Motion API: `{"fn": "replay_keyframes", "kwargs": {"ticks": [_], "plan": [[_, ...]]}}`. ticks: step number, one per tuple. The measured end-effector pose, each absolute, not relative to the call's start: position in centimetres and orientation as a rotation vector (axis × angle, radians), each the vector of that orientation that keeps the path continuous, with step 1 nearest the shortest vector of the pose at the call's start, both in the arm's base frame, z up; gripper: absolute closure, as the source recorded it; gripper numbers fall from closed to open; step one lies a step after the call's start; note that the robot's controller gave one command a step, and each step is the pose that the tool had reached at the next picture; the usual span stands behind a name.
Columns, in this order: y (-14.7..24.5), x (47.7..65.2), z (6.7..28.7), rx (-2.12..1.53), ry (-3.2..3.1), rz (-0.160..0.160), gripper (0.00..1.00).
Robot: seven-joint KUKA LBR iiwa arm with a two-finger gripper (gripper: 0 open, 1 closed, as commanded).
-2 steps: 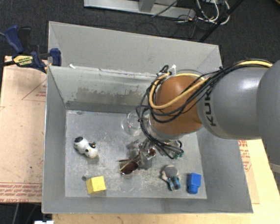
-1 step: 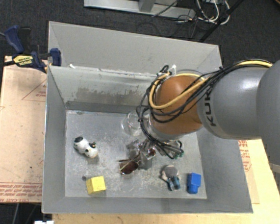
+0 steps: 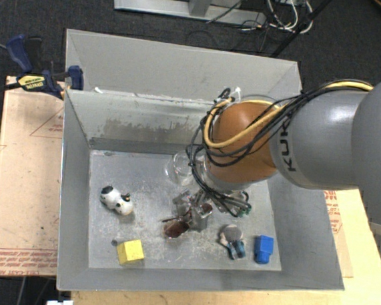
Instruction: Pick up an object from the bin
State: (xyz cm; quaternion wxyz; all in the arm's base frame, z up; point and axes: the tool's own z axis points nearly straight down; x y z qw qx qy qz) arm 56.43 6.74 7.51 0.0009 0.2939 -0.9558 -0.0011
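My gripper (image 3: 196, 213) hangs low in the middle of the bin, under the arm's orange cover. Its tip is right at a small dark brown thing (image 3: 176, 228) that lies on the bin floor just in front and to the left of it. Whether that thing is held cannot be made out. A clear glass-like cup (image 3: 178, 169) sits just behind the gripper, near the back wall. A small grey and blue thing (image 3: 233, 242) lies to the gripper's front right.
A blue block (image 3: 263, 249) lies at the front right. A yellow block (image 3: 130, 251) sits at the front left, and a white and black toy animal (image 3: 117, 201) is further left. The arm and its cables cover the bin's right middle.
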Motion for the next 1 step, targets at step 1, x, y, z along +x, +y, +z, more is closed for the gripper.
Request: {"fn": "replay_keyframes", "kwargs": {"ticks": [1], "plan": [[6.77, 56.36, 10.23, 0.921, -3.000, -0.004, 1.00]]}}
